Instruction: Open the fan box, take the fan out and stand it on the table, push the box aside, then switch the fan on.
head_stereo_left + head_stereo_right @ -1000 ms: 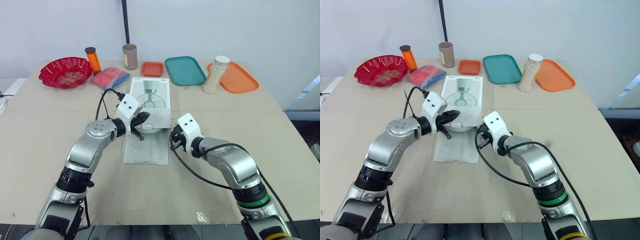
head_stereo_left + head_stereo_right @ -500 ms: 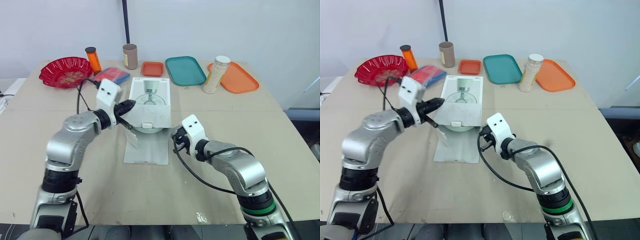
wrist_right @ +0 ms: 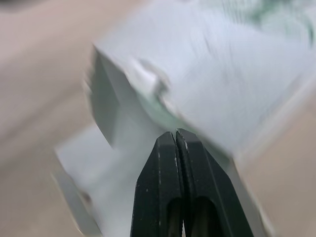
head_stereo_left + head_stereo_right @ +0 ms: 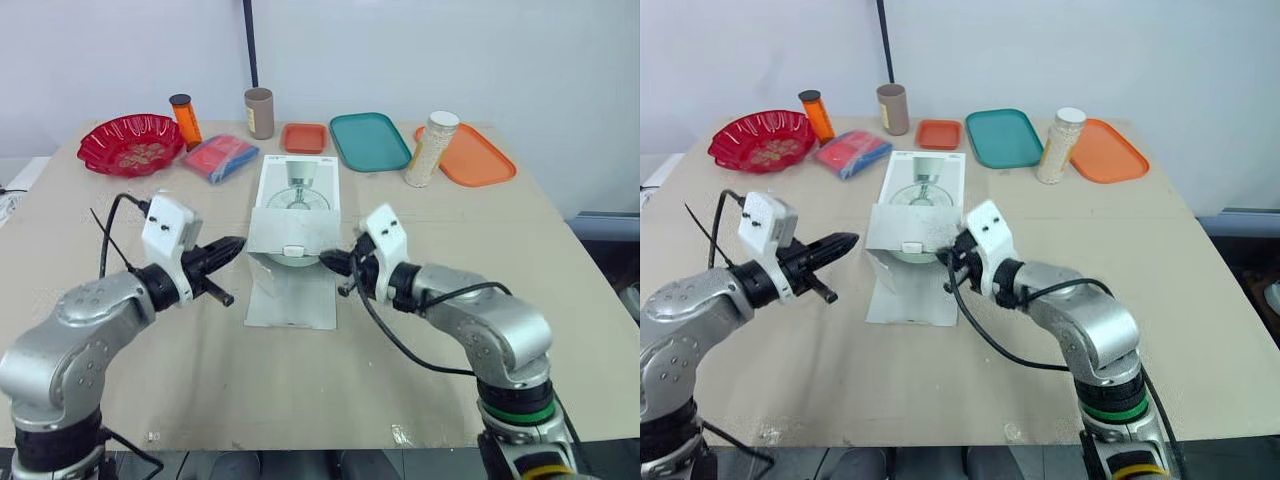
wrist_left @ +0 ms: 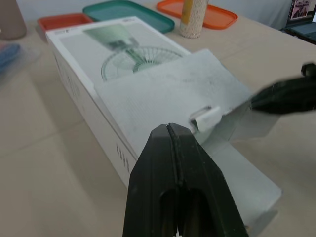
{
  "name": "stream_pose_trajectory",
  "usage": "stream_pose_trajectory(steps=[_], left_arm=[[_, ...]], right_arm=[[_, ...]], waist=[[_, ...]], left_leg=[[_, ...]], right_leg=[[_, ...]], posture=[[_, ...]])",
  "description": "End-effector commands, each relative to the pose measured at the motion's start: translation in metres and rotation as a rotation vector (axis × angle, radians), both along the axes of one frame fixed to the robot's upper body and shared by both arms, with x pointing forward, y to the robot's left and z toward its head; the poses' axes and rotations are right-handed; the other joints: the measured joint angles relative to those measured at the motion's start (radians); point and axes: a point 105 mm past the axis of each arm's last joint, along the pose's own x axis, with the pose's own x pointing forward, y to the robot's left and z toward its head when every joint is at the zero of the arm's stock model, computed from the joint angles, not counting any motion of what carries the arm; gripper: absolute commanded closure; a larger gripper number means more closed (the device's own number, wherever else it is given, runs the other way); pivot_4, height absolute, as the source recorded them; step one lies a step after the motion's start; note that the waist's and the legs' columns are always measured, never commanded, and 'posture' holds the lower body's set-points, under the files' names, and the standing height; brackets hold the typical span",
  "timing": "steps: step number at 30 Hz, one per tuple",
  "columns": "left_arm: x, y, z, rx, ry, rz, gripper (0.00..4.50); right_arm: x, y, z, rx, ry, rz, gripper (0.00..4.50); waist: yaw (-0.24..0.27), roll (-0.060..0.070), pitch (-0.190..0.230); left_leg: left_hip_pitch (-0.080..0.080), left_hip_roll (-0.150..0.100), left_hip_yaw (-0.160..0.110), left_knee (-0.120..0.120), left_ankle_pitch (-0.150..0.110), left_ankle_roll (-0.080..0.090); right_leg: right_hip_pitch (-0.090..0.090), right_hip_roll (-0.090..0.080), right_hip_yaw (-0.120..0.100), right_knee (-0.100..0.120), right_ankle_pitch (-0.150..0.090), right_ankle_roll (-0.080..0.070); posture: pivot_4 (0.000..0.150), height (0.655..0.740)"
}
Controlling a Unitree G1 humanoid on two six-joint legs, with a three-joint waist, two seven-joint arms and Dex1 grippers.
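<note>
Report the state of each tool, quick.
Left tool: closed, holding nothing, apart from the fan box.
Right tool: closed, holding nothing, tips by the box's raised flap.

Far left on the table [image 4: 560, 300]: red scalloped bowl [image 4: 131, 143]. Has a brownish pattern on its bottom. Just beside it, orange bottle [image 4: 185, 120] with black cap; stands upright. Nearer than that, red-and-blue packet [image 4: 220, 157]; lies flat. Further right along the far edge, brown cup [image 4: 259, 112], upright, then small orange tray [image 4: 304, 137], teal tray [image 4: 370, 140] and large orange tray [image 4: 475, 160]. Between the last two, white-lidded jar of pale grains [image 4: 431, 148]; stands at the large tray's edge.
</note>
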Motion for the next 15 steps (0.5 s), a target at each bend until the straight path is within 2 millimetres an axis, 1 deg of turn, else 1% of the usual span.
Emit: stream_pose_trajectory(steps=[1, 3, 6, 9, 12, 15], left_arm=[[-0.007, -0.012, 0.013, 0.005, -0.085, -0.055, 4.50], [-0.007, -0.014, 0.010, 0.011, -0.084, -0.064, 4.50], [-0.008, -0.020, 0.006, 0.016, -0.080, -0.092, 4.50], [-0.008, -0.025, 0.004, 0.017, -0.080, -0.108, 4.50], [-0.007, -0.029, 0.002, 0.020, -0.084, -0.115, 4.50], [-0.005, -0.032, -0.001, 0.037, -0.078, -0.123, 4.50]], right_arm=[[0.013, 0.004, 0.014, 0.042, -0.077, -0.035, 4.46], [0.025, 0.004, 0.010, 0.028, -0.092, -0.076, 4.46], [0.042, 0.005, -0.002, 0.008, -0.093, -0.121, 4.46], [0.053, 0.003, -0.010, -0.006, -0.093, -0.153, 4.46], [0.055, 0.004, -0.020, -0.023, -0.066, -0.150, 4.46], [0.056, 0.005, -0.024, -0.033, -0.056, -0.144, 4.46]], waist=[[0.002, 0.000, 0.000], [0.000, 0.000, 0.000], [0.000, 0.000, 0.000], [-0.001, 0.000, 0.000], [-0.001, 0.000, 0.000], [-0.001, 0.000, 0.000]], left_leg=[[0.000, -0.001, 0.000, 0.000, 0.000, 0.000], [0.000, -0.001, 0.001, 0.000, 0.000, 0.000], [0.000, -0.001, 0.001, 0.000, 0.000, 0.000], [0.000, 0.000, 0.001, -0.001, 0.000, 0.000], [0.000, 0.000, 0.002, -0.001, 0.000, 0.000], [0.000, 0.000, 0.001, -0.001, 0.000, -0.001]], right_leg=[[0.000, -0.001, 0.000, 0.000, 0.000, 0.000], [0.000, -0.001, 0.001, 0.000, 0.000, 0.000], [0.000, 0.000, 0.001, 0.000, 0.000, 0.000], [-0.001, 0.000, 0.001, 0.000, 0.000, 0.000], [-0.001, 0.000, 0.001, 0.000, 0.000, 0.000], [-0.001, 0.000, 0.001, 0.000, 0.000, 0.000]], posture=[[0.150, 0.7400], [0.150, 0.7400], [0.150, 0.7400], [0.150, 0.7400], [0.150, 0.7400], [0.150, 0.7400]])
